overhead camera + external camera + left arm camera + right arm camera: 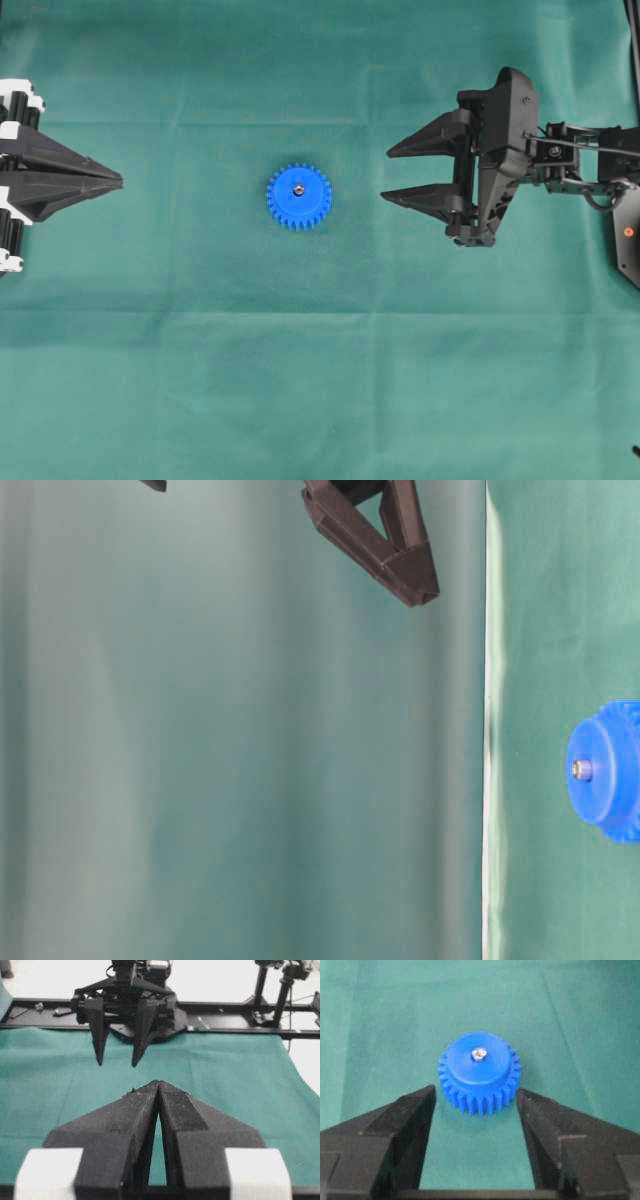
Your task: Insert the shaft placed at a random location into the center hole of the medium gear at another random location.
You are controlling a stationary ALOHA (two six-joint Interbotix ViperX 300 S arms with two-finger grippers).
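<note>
Gear: the bright blue toothed plastic medium gear (299,196) is lying flat mid-cloth.
Shaft: the tiny silver metal shaft (479,1054) is sitting upright in the center hole, apparently inserted.
Right gripper (392,172): at the gear's 3 o'clock, gaping wide, empty, seemingly released.
Left gripper (115,181): at 9 o'clock, pressed closed, idling empty.

Blue gears: one medium gear (299,196), lying flat near the middle of the green cloth (200,380).
Shafts: one shaft (479,1054), a small silver pin standing in the gear's hub.
Center holes: one center hole (299,187), filled by that pin.
Grippers: two, the left gripper (112,181) at the cloth's left edge and the right gripper (393,174) toward its right edge.
Green cloths: one, covering the bench.
</note>
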